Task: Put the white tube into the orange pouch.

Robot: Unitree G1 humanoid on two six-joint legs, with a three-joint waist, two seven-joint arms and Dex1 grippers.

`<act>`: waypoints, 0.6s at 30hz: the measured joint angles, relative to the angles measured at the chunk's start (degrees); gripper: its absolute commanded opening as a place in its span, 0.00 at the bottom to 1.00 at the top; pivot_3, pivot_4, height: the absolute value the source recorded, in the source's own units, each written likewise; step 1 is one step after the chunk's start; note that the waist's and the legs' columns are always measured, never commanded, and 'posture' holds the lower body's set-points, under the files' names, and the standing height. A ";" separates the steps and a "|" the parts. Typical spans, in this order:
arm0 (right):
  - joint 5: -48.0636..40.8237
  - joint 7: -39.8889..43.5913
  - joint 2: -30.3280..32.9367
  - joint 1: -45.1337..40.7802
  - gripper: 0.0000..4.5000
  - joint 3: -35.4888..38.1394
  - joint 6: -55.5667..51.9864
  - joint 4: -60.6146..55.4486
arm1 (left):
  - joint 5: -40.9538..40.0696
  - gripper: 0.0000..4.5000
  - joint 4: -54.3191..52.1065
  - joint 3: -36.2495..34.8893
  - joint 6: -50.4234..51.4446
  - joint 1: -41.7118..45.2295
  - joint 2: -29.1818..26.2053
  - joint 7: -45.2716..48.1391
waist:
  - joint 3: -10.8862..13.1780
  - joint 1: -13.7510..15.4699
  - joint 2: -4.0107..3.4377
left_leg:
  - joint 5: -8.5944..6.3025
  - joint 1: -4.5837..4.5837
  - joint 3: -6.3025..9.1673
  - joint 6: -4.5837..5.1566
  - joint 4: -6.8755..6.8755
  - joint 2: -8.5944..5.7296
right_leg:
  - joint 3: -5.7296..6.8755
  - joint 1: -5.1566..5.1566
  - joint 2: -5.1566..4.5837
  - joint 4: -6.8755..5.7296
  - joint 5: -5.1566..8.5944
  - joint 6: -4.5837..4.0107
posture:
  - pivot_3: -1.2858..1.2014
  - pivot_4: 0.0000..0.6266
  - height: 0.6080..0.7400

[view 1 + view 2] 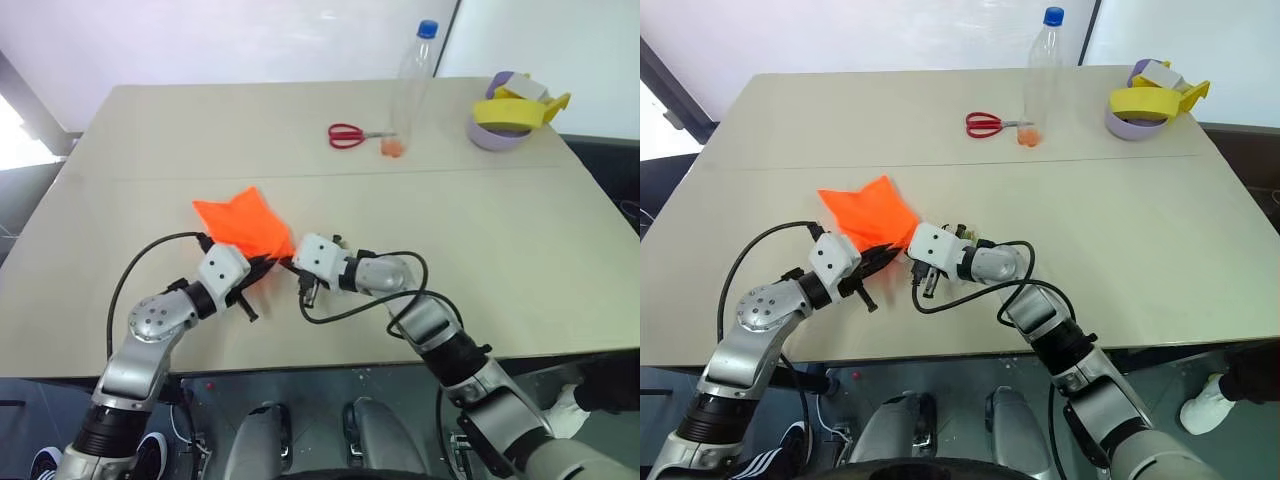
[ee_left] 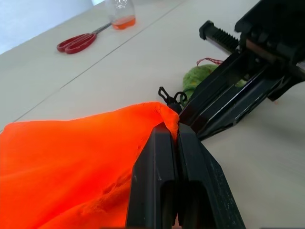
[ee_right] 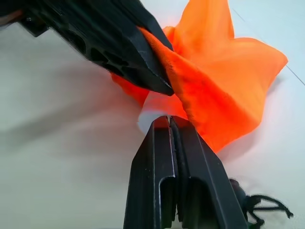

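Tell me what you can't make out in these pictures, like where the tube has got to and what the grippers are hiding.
- White tube: a pale patch at the orange pouch mouth in the right wrist view; the right gripper hides the rest.
- How far in it sits: covered by fabric.
- Pouch mouth: in the head views, both grippers cover it.
- Green fuzzy thing: partly behind the right gripper in the left wrist view.
- Left gripper: shut on the pouch edge.

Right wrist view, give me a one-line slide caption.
Right claw, shut, meets the orange pouch that the left claw pinches, something white showing at the opening.
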State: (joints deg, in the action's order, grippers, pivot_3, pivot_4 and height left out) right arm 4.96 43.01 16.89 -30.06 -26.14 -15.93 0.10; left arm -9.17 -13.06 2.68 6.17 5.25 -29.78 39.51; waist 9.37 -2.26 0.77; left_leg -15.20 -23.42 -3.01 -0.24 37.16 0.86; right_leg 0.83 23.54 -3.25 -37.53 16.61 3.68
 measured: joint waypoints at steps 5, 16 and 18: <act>-4.11 2.76 3.39 0.76 0.01 4.79 -4.51 -3.71 | 0.04 0.00 0.07 -0.12 -0.41 -0.58 -1.18 0.34 | 0.00 -0.01 0.00 | 0.00 0.03 0.01 0.00 0.02 0.00 | 0.00 -0.01 0.00 -0.03 0.00 0.00 | 0.52 0.24 1.00; -14.15 3.87 8.07 0.58 0.88 13.73 -21.59 -11.56 | -0.28 0.00 3.26 -1.94 -3.25 -1.42 -3.00 2.43 | 0.00 -0.03 0.00 | 0.00 0.03 0.02 0.00 0.01 0.01 | -0.01 0.00 -0.02 -0.04 0.01 -0.02 | 0.52 0.24 1.00; -14.06 1.71 7.86 -0.40 0.88 13.69 -25.84 -10.96 | -0.29 0.00 4.17 -1.96 -3.66 -0.83 -2.86 2.67 | 0.00 -0.14 0.00 | 0.00 0.03 0.02 0.00 0.01 0.01 | -0.01 0.01 -0.02 -0.05 0.00 -0.03 | 0.52 0.24 1.00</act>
State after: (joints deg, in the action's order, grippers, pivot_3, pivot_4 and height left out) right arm -9.10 44.72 24.75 -30.46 -12.46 -41.78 -10.85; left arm -9.46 -8.89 0.72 2.51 4.42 -32.65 42.18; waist 9.37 -2.39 0.77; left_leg -15.20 -23.39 -2.99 -0.24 37.17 0.87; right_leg 0.82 23.55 -3.27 -37.57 16.61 3.65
